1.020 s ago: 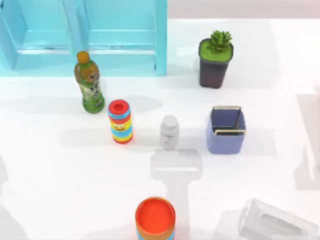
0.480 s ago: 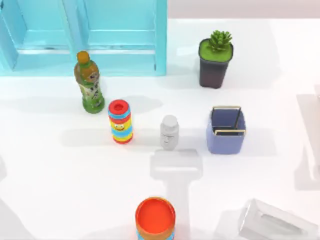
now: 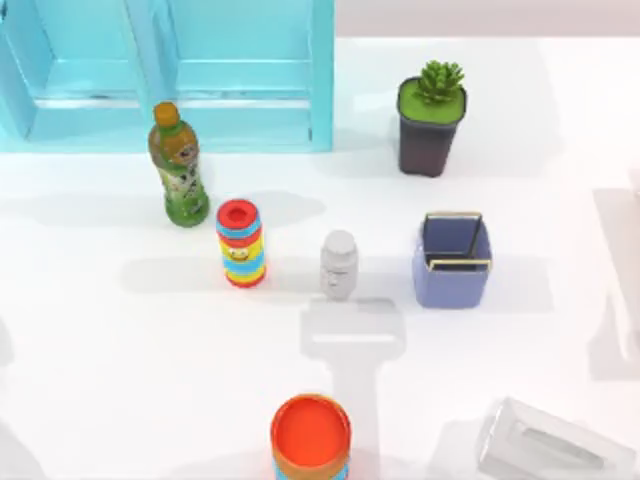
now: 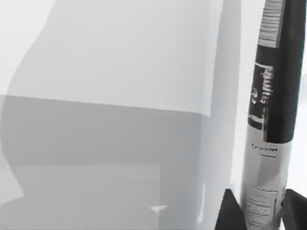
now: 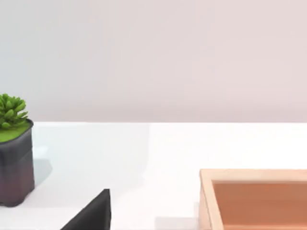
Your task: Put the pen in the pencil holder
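Periwinkle-blue pencil holder (image 3: 452,262) stands upright toward the right side of the white table (image 3: 120,340), gold rim bars at two edges, its inside showing no pen. From the left wrist view I see the pen (image 4: 268,115) clamped in my left gripper (image 4: 261,213): dark fingers (image 4: 229,213) press the pale grey-white barrel on both sides, and the black printed section runs away from the camera over pale surface. Where that arm hangs over the table I cannot tell. Right gripper: a dark corner of it (image 5: 91,215) shows in the right wrist view, and whether its fingers are apart I cannot tell; that view also takes in the dark plant pot (image 5: 14,163) and a tan tray (image 5: 254,199). Elsewhere on the table: small white bottle (image 3: 339,264) just left of the holder, striped red-capped can (image 3: 240,243), green bottle (image 3: 178,165), orange-topped can (image 3: 311,437) at the near edge, teal cabinet (image 3: 170,70) at the far left corner.
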